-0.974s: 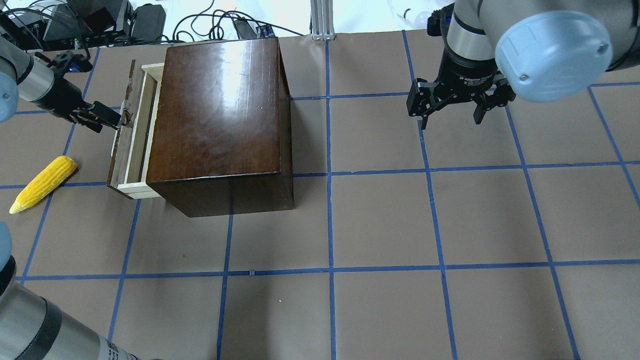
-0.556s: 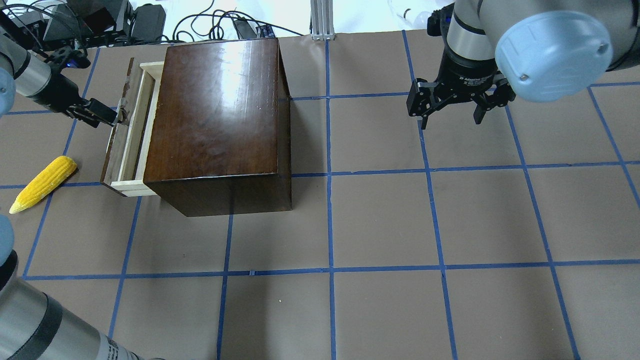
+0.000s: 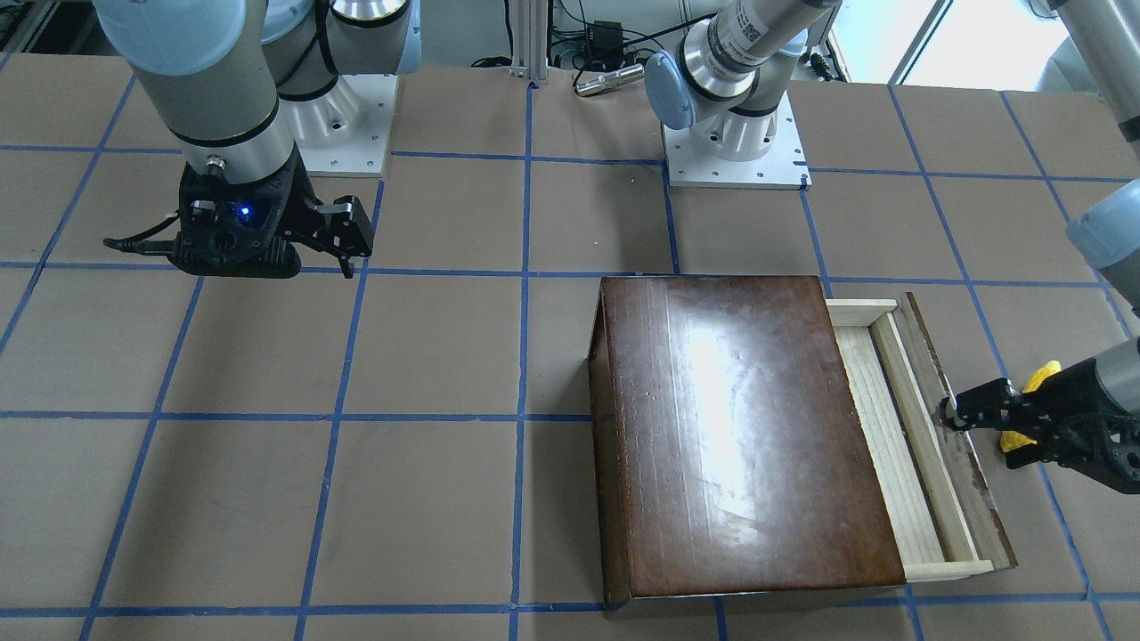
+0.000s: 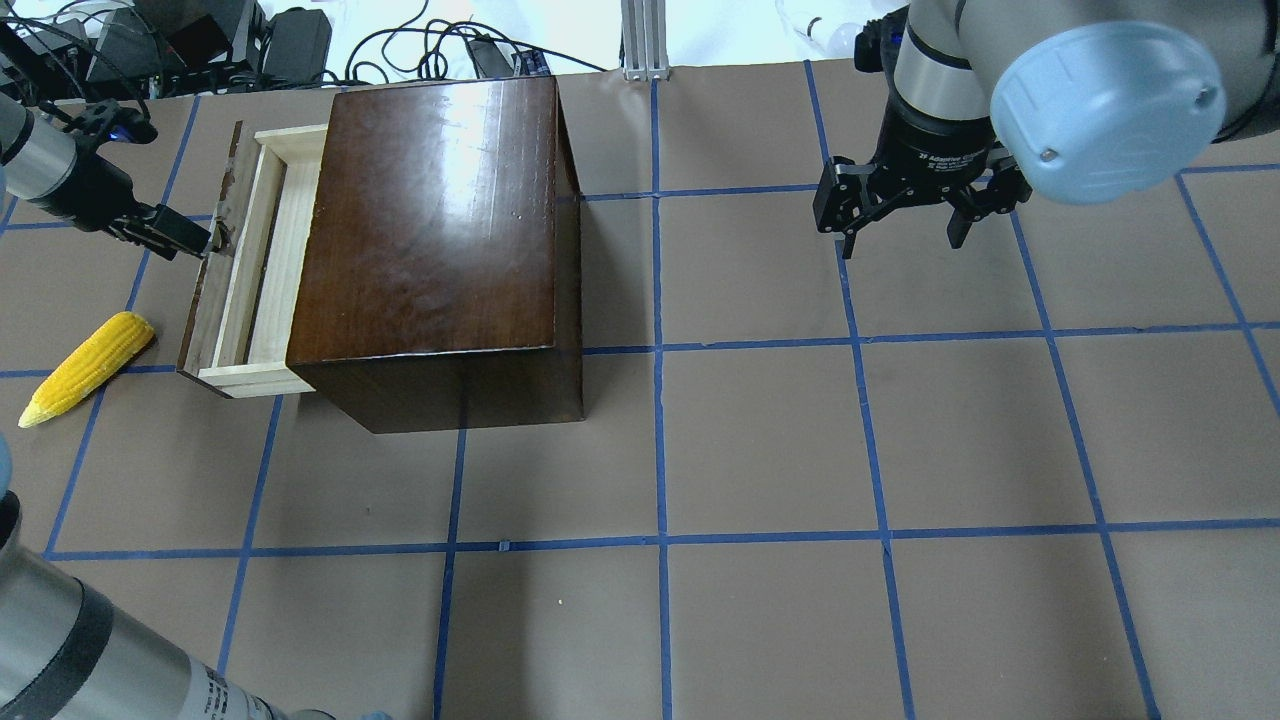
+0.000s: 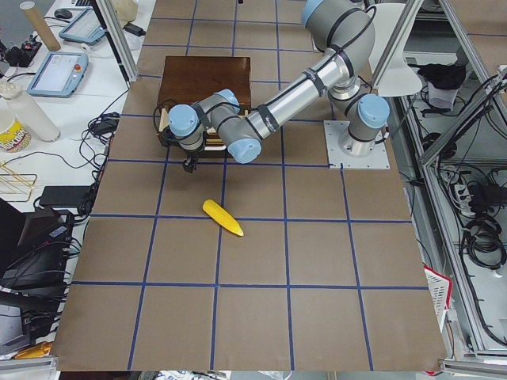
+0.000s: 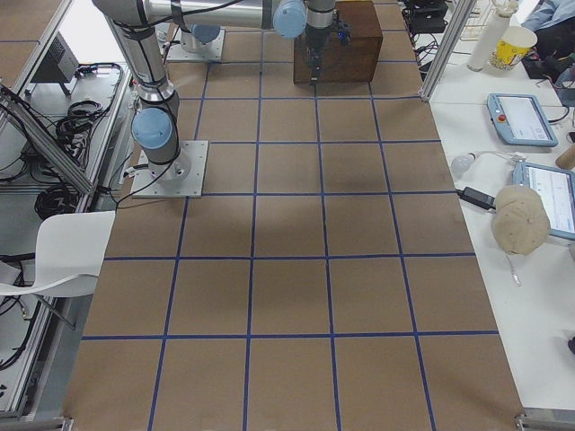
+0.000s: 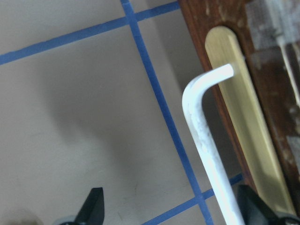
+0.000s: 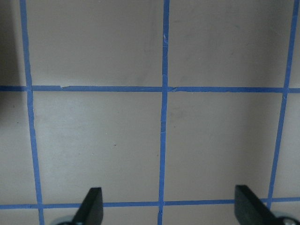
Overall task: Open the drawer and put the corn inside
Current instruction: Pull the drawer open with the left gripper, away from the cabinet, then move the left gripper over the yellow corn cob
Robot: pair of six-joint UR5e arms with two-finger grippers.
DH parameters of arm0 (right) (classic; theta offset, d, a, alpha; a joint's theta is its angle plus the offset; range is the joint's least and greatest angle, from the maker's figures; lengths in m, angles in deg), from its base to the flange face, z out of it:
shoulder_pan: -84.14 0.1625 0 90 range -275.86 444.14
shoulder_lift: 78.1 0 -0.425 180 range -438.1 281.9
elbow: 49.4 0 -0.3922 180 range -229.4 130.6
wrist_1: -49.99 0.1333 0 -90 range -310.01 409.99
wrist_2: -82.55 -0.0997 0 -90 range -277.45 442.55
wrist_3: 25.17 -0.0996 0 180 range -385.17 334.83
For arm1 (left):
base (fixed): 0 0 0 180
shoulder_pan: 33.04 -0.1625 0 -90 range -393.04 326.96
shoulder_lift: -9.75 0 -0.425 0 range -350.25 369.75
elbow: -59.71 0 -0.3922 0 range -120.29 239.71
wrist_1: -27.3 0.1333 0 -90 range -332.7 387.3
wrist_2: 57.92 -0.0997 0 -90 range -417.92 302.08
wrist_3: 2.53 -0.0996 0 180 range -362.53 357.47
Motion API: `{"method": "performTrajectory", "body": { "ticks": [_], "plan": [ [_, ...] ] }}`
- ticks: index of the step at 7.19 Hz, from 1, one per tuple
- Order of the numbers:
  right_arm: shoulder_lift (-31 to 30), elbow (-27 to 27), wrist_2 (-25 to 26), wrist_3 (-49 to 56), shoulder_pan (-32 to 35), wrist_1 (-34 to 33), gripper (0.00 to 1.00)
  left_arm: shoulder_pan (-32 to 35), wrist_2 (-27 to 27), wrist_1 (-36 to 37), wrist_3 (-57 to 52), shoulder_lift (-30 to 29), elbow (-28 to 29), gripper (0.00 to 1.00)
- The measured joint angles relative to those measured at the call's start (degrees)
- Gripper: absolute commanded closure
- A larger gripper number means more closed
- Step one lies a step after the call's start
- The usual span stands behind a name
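Sticking partly out of the dark-brown box (image 4: 440,230), the drawer (image 4: 265,260) shows its pale wooden floor and rails in the overhead view, with its scuffed brown front panel on the side away from the box. The left end effector (image 4: 195,238) is at that panel, about midway along it. From overhead its tips look narrow, and only the left wrist camera settles the matter. There the two dark fingers (image 7: 93,208) stand spread wide, with the drawer's white bent handle (image 7: 206,154) running just inside one of them, beside a brass plate on the panel.

The corn (image 4: 85,368) lies flat on the bench (image 4: 800,450), outside the drawer and a little beyond its front panel, its pointed end aimed away from the box. The front-facing view hides most of it behind the left end effector, leaving only a scrap of yellow. The exterior left view shows the whole cob lying alone.

The right end effector (image 4: 900,243) hangs well apart from the box on its far side, fingers spread and holding nothing. Its wrist camera sees only bare bench and blue tape lines.
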Motion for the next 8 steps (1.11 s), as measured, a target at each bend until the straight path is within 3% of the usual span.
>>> {"method": "performTrajectory", "body": {
  "ticks": [5,8],
  "plan": [
    [0.00,0.00,0.00,0.00,0.00,0.00,0.00,-0.08,-0.16,-2.37,0.47,2.60,0.19,0.00],
    [0.04,0.00,0.00,0.00,0.00,-0.05,0.00,-0.65,-5.57,-6.48,0.26,4.98,3.80,0.00]
  ]
}}
